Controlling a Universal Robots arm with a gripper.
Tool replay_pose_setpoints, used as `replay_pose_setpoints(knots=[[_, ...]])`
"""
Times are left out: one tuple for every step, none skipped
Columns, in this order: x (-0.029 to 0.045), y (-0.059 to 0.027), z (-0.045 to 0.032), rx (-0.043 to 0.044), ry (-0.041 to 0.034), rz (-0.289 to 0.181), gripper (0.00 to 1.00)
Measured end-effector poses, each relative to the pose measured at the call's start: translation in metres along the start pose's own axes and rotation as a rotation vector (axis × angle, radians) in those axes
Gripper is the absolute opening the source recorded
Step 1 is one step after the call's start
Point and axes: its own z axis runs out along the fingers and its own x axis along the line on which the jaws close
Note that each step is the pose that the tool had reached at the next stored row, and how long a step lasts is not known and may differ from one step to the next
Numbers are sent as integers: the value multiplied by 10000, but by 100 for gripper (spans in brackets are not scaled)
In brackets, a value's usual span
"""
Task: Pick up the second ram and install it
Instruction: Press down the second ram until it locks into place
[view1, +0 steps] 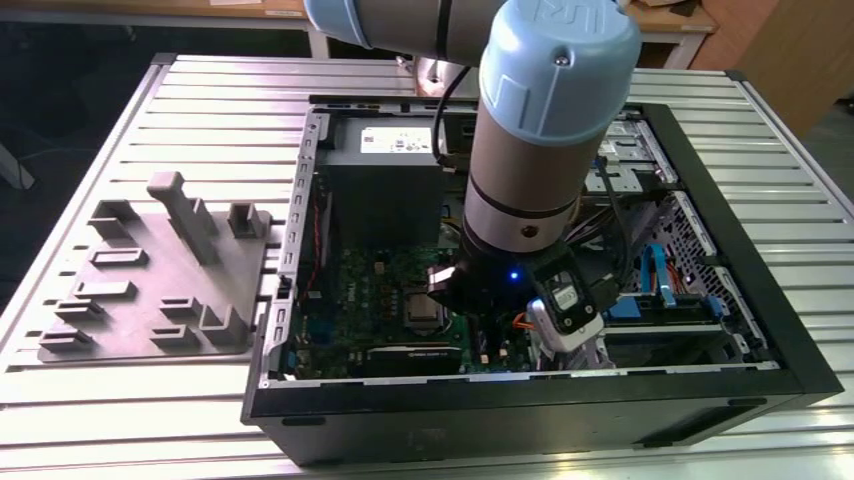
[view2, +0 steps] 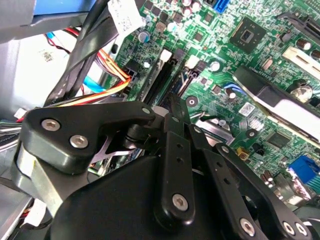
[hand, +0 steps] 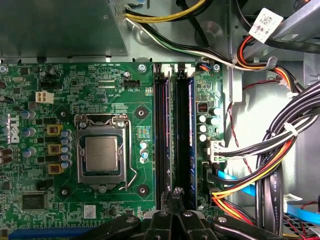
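Two long dark memory slots run side by side next to the CPU socket (hand: 101, 152) on the green motherboard (hand: 60, 85). A thin dark stick, the second ram (hand: 164, 140), lies along the slot nearer the socket and looks seated. It also shows as a dark strip, the ram (view2: 159, 75), ahead of the fingers. My gripper (hand: 172, 196) hangs low over the near end of the slots with its black fingers (view2: 176, 107) drawn together. Whether the tips touch the ram is hidden. In the exterior view the gripper (view1: 497, 300) is deep inside the open computer case (view1: 534, 400).
Bundles of coloured cables (hand: 260, 165) and a blue flat cable (hand: 235, 182) crowd the side of the slots away from the socket. A grey power supply box (view1: 387, 145) fills the case's far end. A grey moulded tray (view1: 160, 280) lies on the slatted table at the exterior view's left.
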Motion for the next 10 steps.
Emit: replay_pose_setpoints(knots=[[0,0,0,-1,0,0,10],[0,0,2,0,0,0,10],[0,0,8,2,1,0,10],[1,-1,14,6,2,0,10],[1,-1,16,6,2,0,10],[1,-1,19,2,1,0,10],[1,0,21,-3,0,1,10],[1,0,21,-3,0,0,10],[1,0,22,-1,0,0,10],[1,0,27,0,0,0,10]])
